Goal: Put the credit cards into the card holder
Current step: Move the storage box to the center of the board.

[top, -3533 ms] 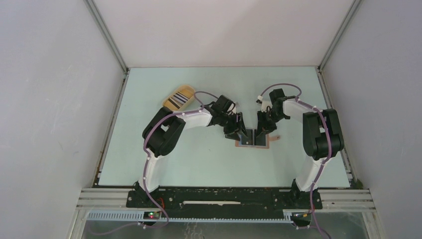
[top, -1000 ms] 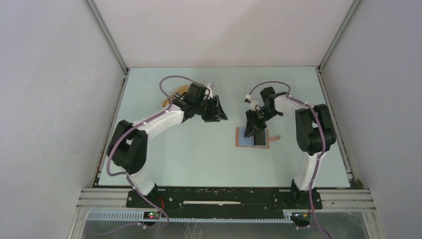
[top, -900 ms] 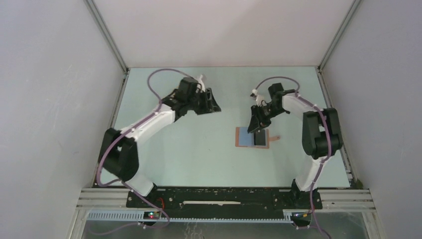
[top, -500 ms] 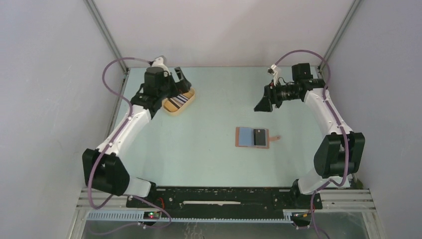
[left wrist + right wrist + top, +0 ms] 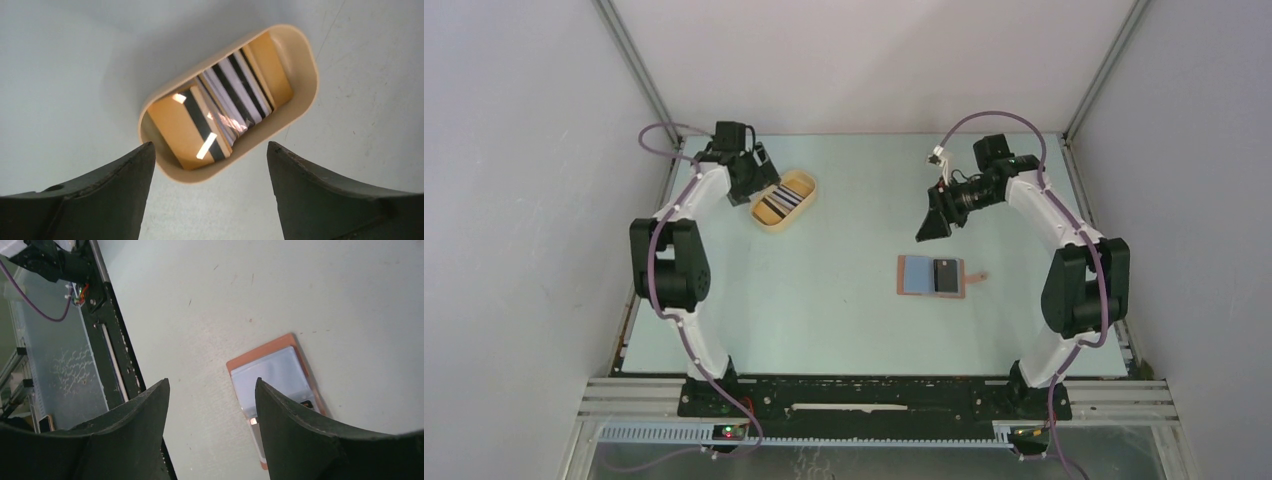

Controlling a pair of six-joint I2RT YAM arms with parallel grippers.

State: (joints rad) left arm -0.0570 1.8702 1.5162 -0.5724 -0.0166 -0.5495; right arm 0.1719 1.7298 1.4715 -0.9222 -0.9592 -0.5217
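The card holder [image 5: 921,275] lies open and flat mid-table, reddish-brown with light blue lining; a black card [image 5: 945,275] sits in its right half. The other credit cards [image 5: 784,201], a black-and-white striped stack, lie in a yellow tray [image 5: 805,180] at the back left. My left gripper [image 5: 758,174] hovers open at the tray's left end; in the left wrist view its fingers straddle the tray's near end [image 5: 210,147] above the cards [image 5: 232,92]. My right gripper [image 5: 930,226] hangs open above and behind the holder; the right wrist view shows the holder [image 5: 280,367] beside its right finger.
The yellow oval tray [image 5: 306,95] stands close to the left wall and back edge. The holder's snap tab [image 5: 980,277] sticks out to the right. The black base rail [image 5: 107,340] runs along the table's near edge.
Both grippers lifted off the card holder and opened. The left arm swung to the back left over the tray. The right arm pulled up and back, leaving a black card in the holder.
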